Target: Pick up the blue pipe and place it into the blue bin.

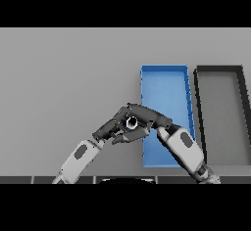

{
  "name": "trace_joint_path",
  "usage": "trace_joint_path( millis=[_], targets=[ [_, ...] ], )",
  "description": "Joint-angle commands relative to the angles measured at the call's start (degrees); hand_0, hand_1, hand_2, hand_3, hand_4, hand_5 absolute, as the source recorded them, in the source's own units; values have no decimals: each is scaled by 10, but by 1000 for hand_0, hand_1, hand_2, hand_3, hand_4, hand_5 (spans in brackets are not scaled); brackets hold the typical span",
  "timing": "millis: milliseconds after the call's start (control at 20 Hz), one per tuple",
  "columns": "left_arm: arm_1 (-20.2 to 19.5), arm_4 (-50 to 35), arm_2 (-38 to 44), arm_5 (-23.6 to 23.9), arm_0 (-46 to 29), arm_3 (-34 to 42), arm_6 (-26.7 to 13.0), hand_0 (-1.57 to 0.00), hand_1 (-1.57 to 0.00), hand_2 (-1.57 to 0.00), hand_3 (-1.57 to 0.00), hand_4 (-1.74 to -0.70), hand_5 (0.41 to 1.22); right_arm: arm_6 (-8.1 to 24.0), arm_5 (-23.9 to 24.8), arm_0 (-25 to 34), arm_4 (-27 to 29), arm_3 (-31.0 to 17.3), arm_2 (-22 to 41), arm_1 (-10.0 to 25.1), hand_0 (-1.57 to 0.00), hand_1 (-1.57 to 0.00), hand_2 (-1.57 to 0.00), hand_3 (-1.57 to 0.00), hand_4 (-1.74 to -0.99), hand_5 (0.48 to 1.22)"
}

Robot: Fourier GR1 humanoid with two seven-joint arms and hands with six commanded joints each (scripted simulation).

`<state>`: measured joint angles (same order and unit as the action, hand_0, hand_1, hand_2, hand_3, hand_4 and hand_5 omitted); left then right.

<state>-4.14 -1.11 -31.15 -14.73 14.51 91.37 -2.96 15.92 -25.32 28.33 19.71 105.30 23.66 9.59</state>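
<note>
Head view: one blue bin (164,85) and one black bin (220,115), both apparently empty; the right hand (142,117) and left hand (110,129) meet, grips unclear.

Table (68,78) matt grey, smooth; blue bin (164,69) matt plastic look; hands dark, matt.

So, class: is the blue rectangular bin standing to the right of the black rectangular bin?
No: the blue rectangular bin stands left of the black rectangular bin, side by side on the grey table.

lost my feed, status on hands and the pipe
Right hand and left hand meet left of blue bin. Pipe visible between the hands. Black bin beside blue bin.
</note>
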Motion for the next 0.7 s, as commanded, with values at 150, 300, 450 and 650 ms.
trace_joint_path(
  millis=[150, 300, 450, 650],
  targets=[
    [-1, 3, 13, -19, -3, 8, 3, -1571, -1569, -1571, -1442, -1724, 1221, 4, 8, -8, 24, 7, 3, -9, -1532, -1533, -1533, -1523, -1475, 1171],
    [-5, 41, 9, -25, -10, 17, 11, -1045, -991, -950, -963, -1426, 1221, 13, 18, -5, 31, 12, 0, 1, -1551, -1551, -1552, -1547, -1483, 1195],
    [-9, 67, 21, -59, -1, 5, 42, -535, -507, -486, -492, -1144, 1221, 31, 38, 3, 27, 15, 8, -2, -1561, -1561, -1561, -1559, -1486, 1208],
    [3, 105, 22, -45, -1, 3, 30, -218, -207, -198, -201, -923, 899, 22, 42, 2, 27, 13, 6, 5, -1567, -1567, -1567, -1566, -1488, 1216]
  ],
)
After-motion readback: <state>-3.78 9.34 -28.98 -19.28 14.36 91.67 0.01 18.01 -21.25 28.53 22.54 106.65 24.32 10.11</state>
